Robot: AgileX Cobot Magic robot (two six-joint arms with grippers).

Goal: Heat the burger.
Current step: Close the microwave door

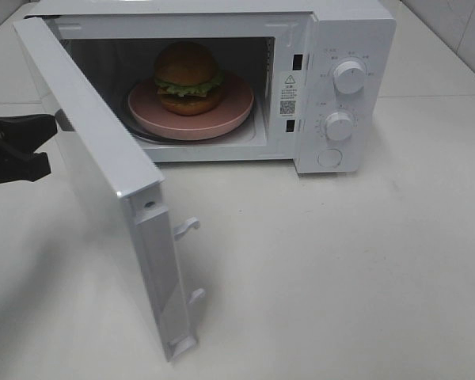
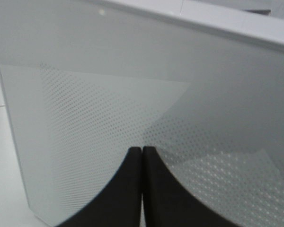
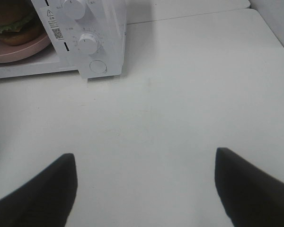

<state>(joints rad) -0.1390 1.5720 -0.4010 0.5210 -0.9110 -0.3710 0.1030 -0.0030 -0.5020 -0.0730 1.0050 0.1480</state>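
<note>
The burger (image 1: 189, 77) sits upright on a round pink plate (image 1: 231, 112) inside the white microwave (image 1: 348, 32), whose door (image 1: 103, 182) stands wide open toward the front left. Part of the burger (image 3: 9, 21) and plate (image 3: 19, 49) also shows in the right wrist view. My left gripper (image 1: 54, 125) is shut, its black fingers (image 2: 132, 189) pressed together with the tips at the outer face of the door (image 2: 132, 94). My right gripper (image 3: 144, 158) is open over bare table to the right of the microwave, holding nothing; it does not show in the exterior high view.
Two round knobs (image 1: 349, 76) (image 1: 339, 125) and a round button (image 1: 330, 157) sit on the microwave's right panel. The door's latch hooks (image 1: 187, 228) stick out of its free edge. The white table (image 1: 340, 269) spreads in front and to the right.
</note>
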